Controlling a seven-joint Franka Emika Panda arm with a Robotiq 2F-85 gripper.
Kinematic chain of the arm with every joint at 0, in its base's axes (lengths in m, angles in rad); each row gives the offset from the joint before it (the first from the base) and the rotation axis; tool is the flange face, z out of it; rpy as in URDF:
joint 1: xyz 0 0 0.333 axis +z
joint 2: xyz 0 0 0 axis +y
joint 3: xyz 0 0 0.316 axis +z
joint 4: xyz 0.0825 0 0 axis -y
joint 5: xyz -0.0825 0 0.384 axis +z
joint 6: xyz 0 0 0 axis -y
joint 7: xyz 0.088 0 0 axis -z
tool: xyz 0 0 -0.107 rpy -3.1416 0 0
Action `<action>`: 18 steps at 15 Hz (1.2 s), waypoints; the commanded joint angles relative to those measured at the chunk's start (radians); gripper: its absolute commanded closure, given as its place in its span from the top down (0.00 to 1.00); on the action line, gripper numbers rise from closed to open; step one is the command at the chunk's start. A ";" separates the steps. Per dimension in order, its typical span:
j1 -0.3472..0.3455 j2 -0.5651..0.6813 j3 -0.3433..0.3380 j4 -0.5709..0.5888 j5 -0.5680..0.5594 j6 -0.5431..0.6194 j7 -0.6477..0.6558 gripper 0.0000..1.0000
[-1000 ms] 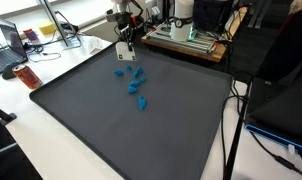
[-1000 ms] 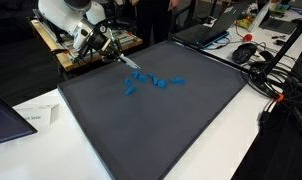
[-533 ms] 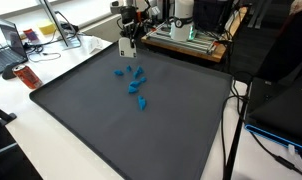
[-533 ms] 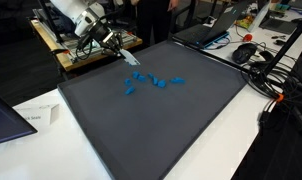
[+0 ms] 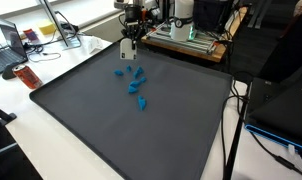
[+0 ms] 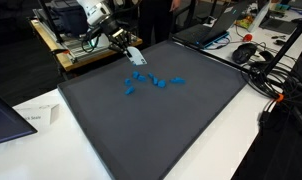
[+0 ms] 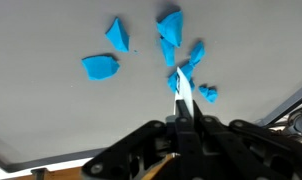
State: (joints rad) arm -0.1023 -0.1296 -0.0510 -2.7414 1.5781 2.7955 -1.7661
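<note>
Gripper: black two-finger gripper (image 5: pixel 129 47) hangs over the far end of the mat and clear of it; an exterior view shows the gripper (image 6: pixel 134 55) holding a flat white tool
Jaws: closed on the white tool; in the wrist view the gripper (image 7: pixel 181 88) shows a thin blue-and-white sliver at its tips, and the white part is the tool pinched there
Pieces: small bright blue plastic pieces (image 5: pixel 133 89) lie in a loose cluster on the mat, near the gripper; the blue plastic pieces (image 6: pixel 141 76) are partly touching, and the wrist view shows three (image 7: pixel 100 67) apart
Surface: dark grey mat (image 5: pixel 111 135) on a white table (image 5: pixel 21 125)
Nearby: white paper sheet (image 6: pixel 36 117) beside the mat's edge
</note>
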 commanded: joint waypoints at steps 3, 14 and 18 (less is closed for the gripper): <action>0.097 -0.036 0.114 -0.011 0.115 0.179 0.048 0.01; 0.271 0.071 0.315 0.030 0.090 0.548 0.381 0.01; 0.286 0.161 0.322 0.067 0.052 0.570 0.423 0.01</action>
State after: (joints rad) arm 0.1827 -0.0475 0.2723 -2.7239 1.6156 3.3684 -1.3133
